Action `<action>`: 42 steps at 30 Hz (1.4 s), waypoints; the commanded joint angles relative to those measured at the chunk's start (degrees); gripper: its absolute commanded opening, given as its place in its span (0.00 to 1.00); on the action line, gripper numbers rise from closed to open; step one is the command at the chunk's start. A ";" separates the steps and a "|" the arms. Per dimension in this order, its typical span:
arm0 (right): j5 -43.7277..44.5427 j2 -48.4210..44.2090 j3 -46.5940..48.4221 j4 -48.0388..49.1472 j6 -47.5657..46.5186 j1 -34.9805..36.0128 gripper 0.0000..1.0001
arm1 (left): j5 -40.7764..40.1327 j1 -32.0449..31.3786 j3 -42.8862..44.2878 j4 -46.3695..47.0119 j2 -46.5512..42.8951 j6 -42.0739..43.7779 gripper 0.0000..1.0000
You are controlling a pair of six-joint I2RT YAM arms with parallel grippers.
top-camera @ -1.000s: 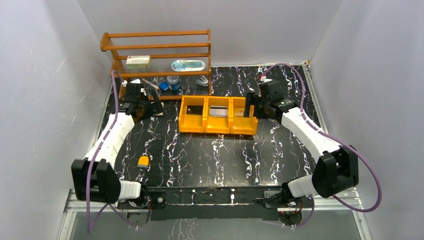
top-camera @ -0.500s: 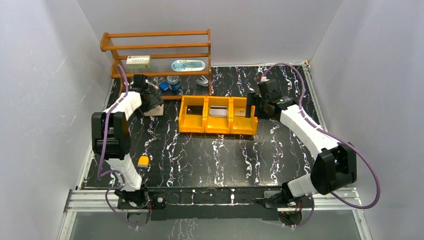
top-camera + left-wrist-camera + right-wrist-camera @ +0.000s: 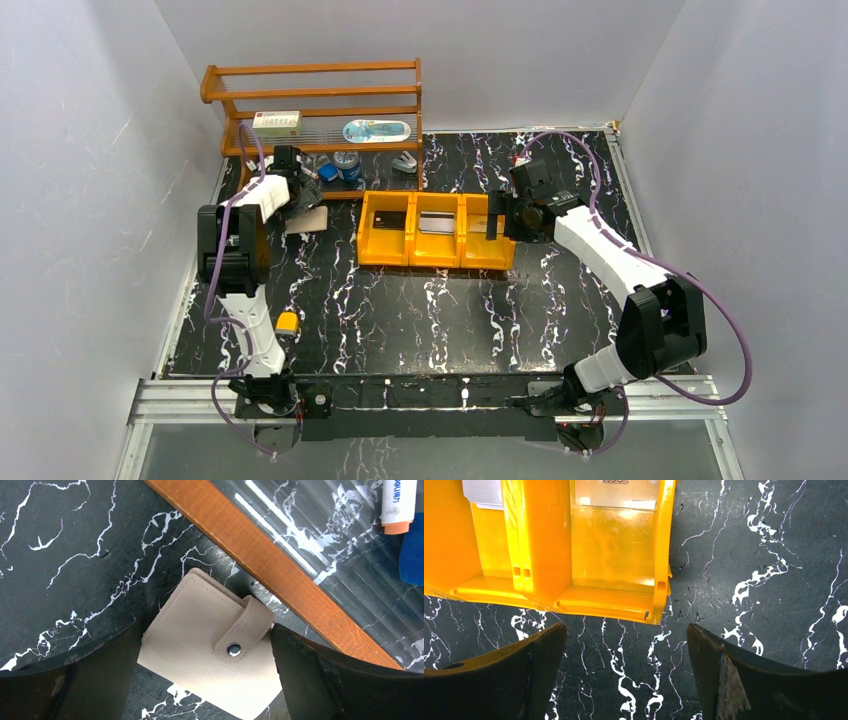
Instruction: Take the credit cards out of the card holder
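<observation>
The tan card holder (image 3: 200, 645) lies closed, its tab snapped, on the black marble table beside the wooden rack's base rail; it also shows in the top view (image 3: 307, 220). My left gripper (image 3: 206, 630) is open above it, one jaw on each side; whether they touch it I cannot tell. In the top view the left gripper (image 3: 303, 198) is at the back left. A black card (image 3: 391, 220), a grey card (image 3: 437, 224) and a brownish card (image 3: 482, 224) lie in separate compartments of the orange tray (image 3: 437, 260). My right gripper (image 3: 625, 630) is open and empty by the tray's right end (image 3: 497, 220).
The wooden rack (image 3: 320, 110) stands at the back left with a box (image 3: 276, 122) on its shelf and small items under it. A marker (image 3: 397, 505) lies behind the rail. A small yellow object (image 3: 287, 323) sits near the front left.
The left gripper has come down to the holder, which now shows mostly uncovered in the top view. The right gripper has edged closer to the tray.
</observation>
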 commanded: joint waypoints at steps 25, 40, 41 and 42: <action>-8.10 -10.36 -7.35 4.31 9.03 0.18 0.98 | 10.28 -14.73 -39.54 -2.44 -31.14 -0.67 0.78; -14.01 -16.40 -14.57 8.05 14.51 0.20 0.98 | 15.60 -36.06 -47.76 0.02 -44.22 -3.40 0.71; -14.26 -16.52 -14.76 8.16 14.64 0.20 0.98 | 14.11 -38.59 -47.26 -0.08 -44.30 -3.64 0.72; -14.49 -16.70 -14.89 8.14 14.59 0.20 0.98 | 11.73 -40.43 -46.69 -0.57 -44.77 -4.22 0.74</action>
